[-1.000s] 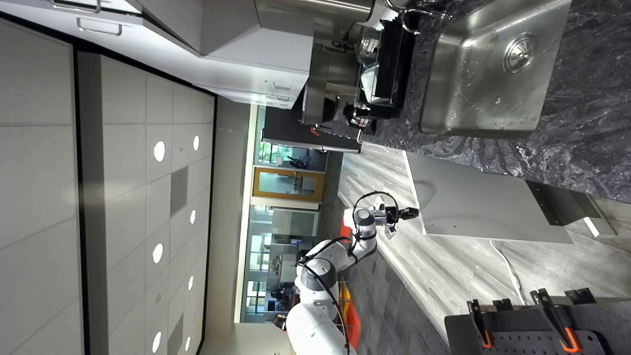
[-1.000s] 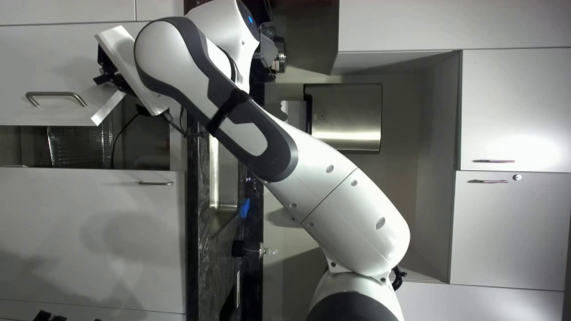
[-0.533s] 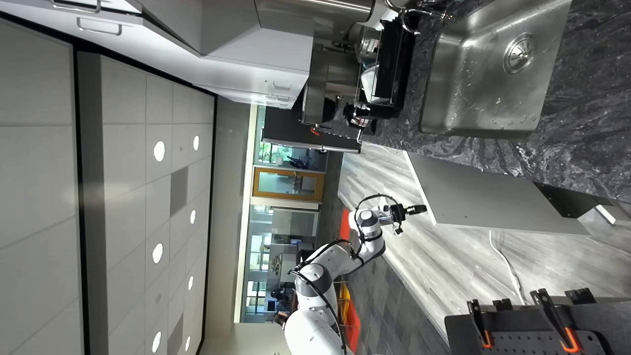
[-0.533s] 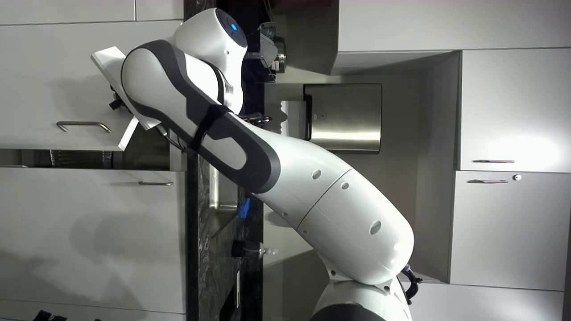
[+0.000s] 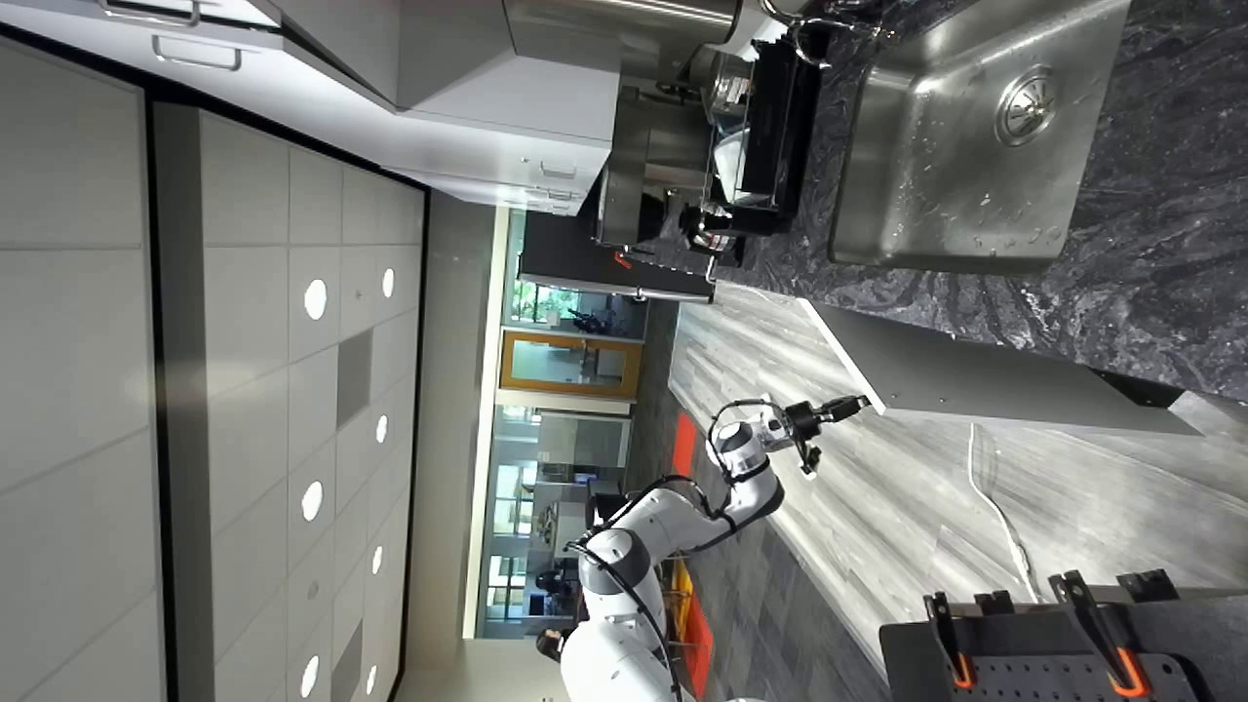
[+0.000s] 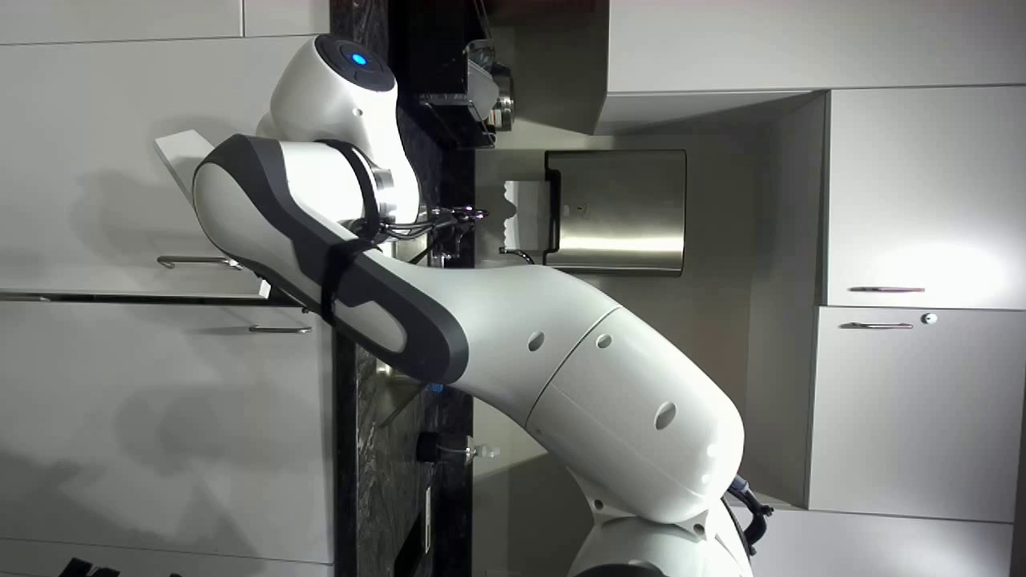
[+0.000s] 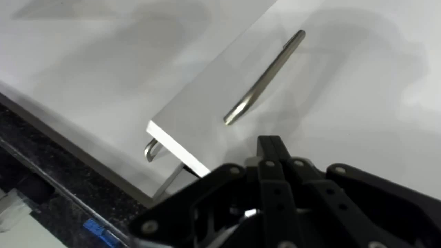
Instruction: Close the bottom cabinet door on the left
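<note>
Press the bottom cabinet door (image 7: 344, 103) home; to judge by the thin dark gap beside the neighbouring door (image 6: 160, 433) in an exterior view, nearly closed but not flush. Find it just below the dark countertop (image 5: 1121, 302), with its free edge angled slightly outward. Use the gripper (image 7: 271, 145) as seen in the wrist view: with fingers together, nothing between them, and tips over the door's outer face between the bar handle (image 7: 266, 75) and the top edge. Probably touching there, though impossible to tell for certain. Push inward, square to the face, following the arc of the swing rather than scraping sideways across the surface. Steer clear of the bar handle to avoid snagging, and mind the neighbouring handle (image 6: 280, 329) close to the closing edge. Slow down over the last of the gap, expecting a firm stop at the end. Check for a flush seam in an exterior view, partly masked by the arm (image 6: 633, 409). In case of springing back, press again nearer the free edge for better leverage, then back straight off without hooking anything.
</note>
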Motion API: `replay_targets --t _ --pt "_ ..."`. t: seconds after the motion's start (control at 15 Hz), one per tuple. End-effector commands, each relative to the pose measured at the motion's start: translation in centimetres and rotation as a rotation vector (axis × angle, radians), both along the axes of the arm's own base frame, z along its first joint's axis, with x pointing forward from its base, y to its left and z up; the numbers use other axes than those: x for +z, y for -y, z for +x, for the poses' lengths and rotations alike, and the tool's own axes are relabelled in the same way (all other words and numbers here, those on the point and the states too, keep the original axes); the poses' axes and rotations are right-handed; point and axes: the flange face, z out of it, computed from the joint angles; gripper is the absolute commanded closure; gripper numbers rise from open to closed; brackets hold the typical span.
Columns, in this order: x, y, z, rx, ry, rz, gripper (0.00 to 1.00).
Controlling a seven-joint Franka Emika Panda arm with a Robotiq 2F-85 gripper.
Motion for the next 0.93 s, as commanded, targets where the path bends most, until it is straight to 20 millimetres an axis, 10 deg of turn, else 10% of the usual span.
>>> replay_targets --t 0.0,0.87 --pt "1.4 2.1 -0.7 -0.098 0.033 -0.088 1.00" --pt "1.2 3.9 2.6 -0.147 0.085 0.096 1.00"
